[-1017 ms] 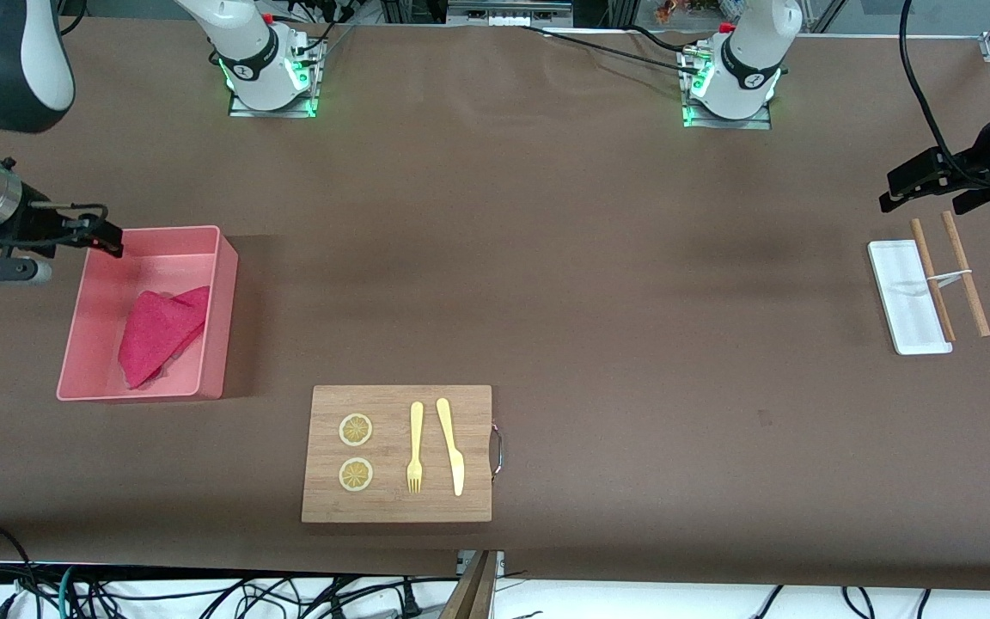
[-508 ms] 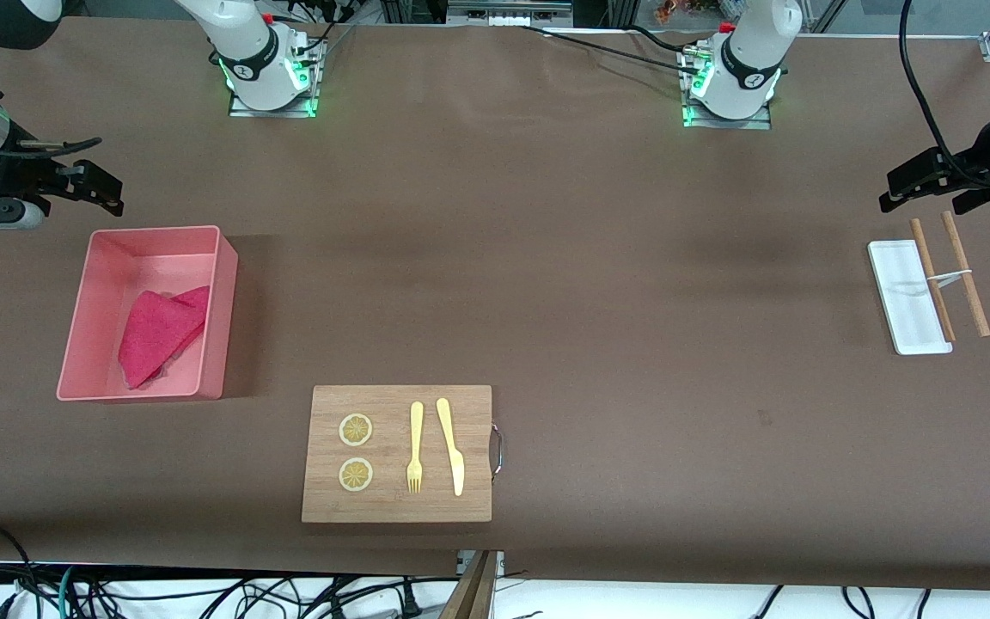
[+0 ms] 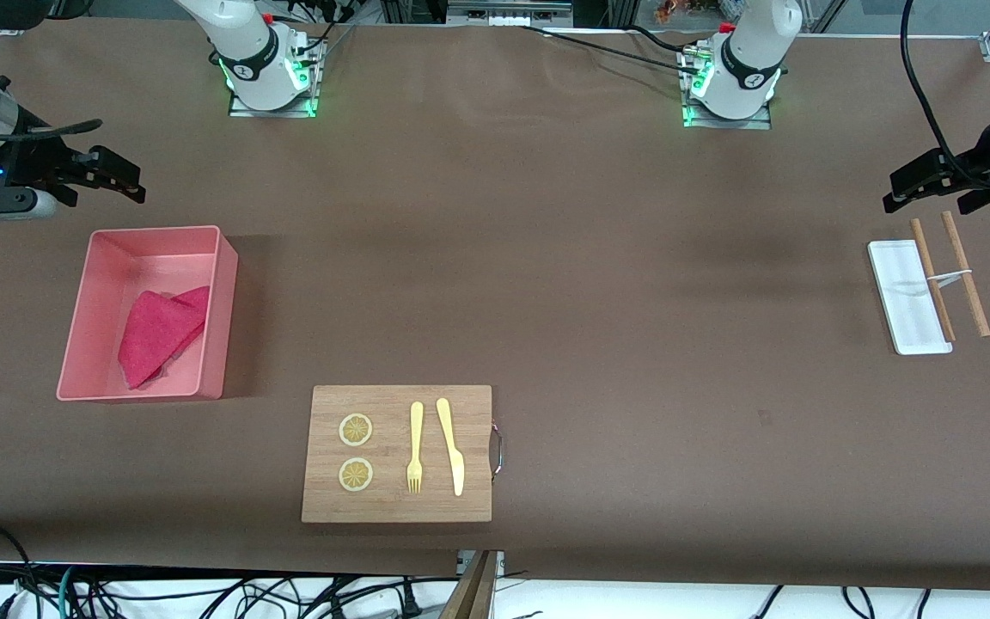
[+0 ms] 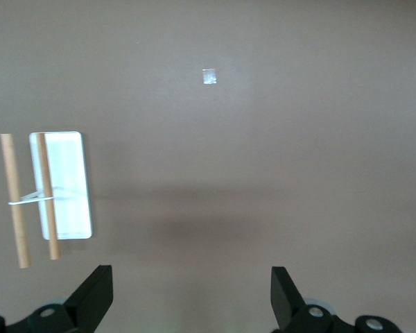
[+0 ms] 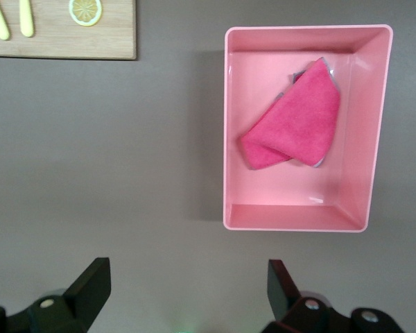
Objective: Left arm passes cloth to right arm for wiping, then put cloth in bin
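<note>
since a second ago the right gripper (image 3: 121, 176) has pulled off the bin (image 3: 224, 297) and now hangs over bare desk (image 3: 546, 258) at the right arm's end, just farther from the front camera than the bin; its jaws stand apart and hold nothing. the cloth (image 3: 160, 335) has not shifted: it lies crumpled inside the bin, on its floor, a grey edge peeking out in the right wrist view. the left gripper (image 3: 920, 182) waits, barely changed, over the desk at the left arm's end, jaws apart and empty, above the white tray (image 3: 895, 292) and the two wooden sticks (image 3: 963, 273). the cutting board (image 3: 392, 507), nearer the front camera, carries two lemon slices (image 3: 356, 429), a fork (image 3: 415, 447) and a knife (image 3: 450, 445).
</note>
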Controlling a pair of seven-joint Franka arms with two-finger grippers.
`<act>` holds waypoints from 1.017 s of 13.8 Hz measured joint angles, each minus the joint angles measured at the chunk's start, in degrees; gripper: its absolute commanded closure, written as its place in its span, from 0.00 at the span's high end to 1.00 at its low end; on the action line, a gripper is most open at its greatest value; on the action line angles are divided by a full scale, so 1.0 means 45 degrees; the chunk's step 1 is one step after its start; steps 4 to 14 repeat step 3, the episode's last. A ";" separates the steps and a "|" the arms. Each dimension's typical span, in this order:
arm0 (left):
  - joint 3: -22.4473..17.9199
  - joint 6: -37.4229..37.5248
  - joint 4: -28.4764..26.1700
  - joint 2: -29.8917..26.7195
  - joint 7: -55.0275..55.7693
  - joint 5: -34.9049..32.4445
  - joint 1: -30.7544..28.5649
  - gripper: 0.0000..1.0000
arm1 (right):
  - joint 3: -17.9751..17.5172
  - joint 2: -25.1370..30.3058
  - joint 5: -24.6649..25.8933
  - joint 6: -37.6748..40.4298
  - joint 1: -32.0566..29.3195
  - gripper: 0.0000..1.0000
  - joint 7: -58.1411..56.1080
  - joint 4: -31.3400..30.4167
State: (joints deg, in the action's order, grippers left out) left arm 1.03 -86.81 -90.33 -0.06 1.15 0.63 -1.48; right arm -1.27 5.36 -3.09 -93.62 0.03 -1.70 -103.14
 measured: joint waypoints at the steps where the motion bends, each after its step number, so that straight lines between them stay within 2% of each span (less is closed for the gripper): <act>1: 0.0146 0.0000 -0.0018 0.0002 0.0021 -0.0156 0.0004 1.00 | -0.0012 0.0001 -0.0017 0.0271 0.0030 1.00 0.0033 0.0209; 3: 0.0279 0.0000 -0.0020 0.0001 0.0050 -0.0208 0.0006 1.00 | -0.0051 -0.0001 -0.0017 0.0677 0.0090 1.00 0.0216 0.0552; 14: 0.0279 0.0000 -0.0020 0.0001 0.0050 -0.0208 0.0006 1.00 | -0.0051 -0.0001 -0.0017 0.0677 0.0090 1.00 0.0216 0.0552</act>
